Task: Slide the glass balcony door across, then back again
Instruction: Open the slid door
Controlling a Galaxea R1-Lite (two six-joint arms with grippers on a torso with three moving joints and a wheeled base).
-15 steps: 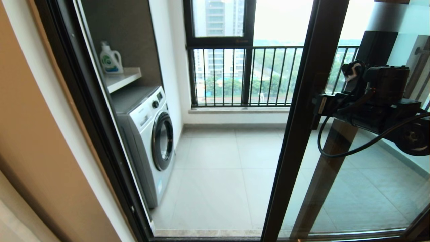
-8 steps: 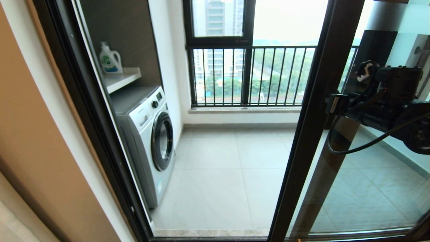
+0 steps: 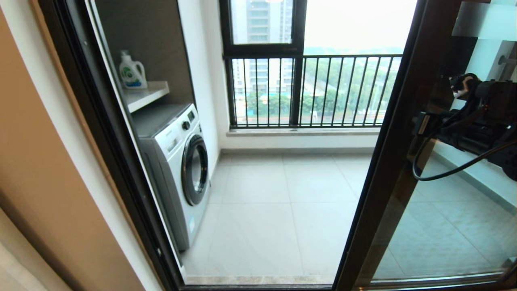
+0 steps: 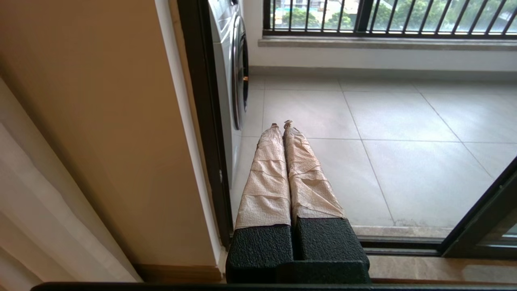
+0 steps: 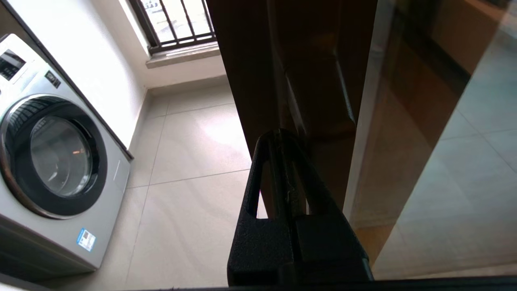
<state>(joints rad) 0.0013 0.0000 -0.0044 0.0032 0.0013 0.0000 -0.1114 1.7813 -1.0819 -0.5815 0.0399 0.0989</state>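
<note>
The right hand [image 5: 282, 139], fingers pressed together, bears against the upright frame edge of the glass balcony door [image 3: 398, 161] on the right; the left hand [image 4: 281, 126] is pinched closed, farther off

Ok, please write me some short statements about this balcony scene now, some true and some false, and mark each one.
1. The right gripper is at the dark frame of the glass balcony door. True.
2. The washing machine has its round door hanging open. False: it is closed.
3. A white detergent bottle stands on the shelf above the washing machine. True.
4. The left gripper grips the door frame. False: it is shut on nothing, over the floor by the doorway.
5. The doorway is fully closed by the door. False: a wide gap shows the balcony floor.
</note>
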